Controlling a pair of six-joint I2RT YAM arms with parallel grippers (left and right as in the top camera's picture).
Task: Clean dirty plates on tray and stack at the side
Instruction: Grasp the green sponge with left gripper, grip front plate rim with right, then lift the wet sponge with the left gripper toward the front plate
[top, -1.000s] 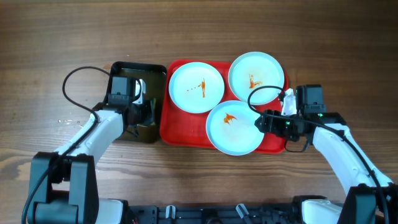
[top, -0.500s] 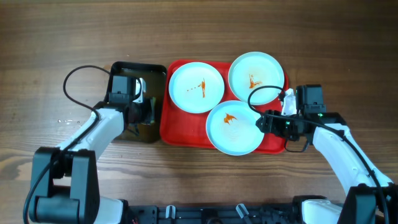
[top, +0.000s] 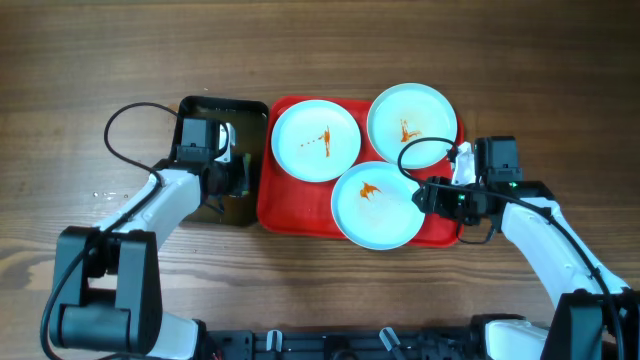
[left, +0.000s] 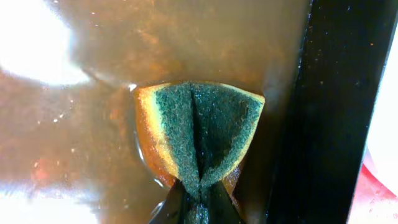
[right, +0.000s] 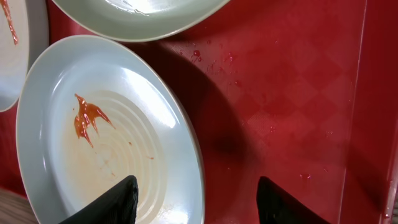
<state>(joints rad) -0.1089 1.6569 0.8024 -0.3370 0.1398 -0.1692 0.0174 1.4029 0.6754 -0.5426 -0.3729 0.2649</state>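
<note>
Three pale blue-white plates lie on the red tray: one at the back left, one at the back right, one at the front, each with an orange-red smear. My right gripper is open, its fingers straddling the right rim of the front plate above the tray. My left gripper is shut on a green-and-yellow sponge, folded in brownish water inside the black pan.
The black pan stands directly left of the tray, its dark wall beside the sponge. Bare wooden table lies behind and to both sides. Cables loop off both arms.
</note>
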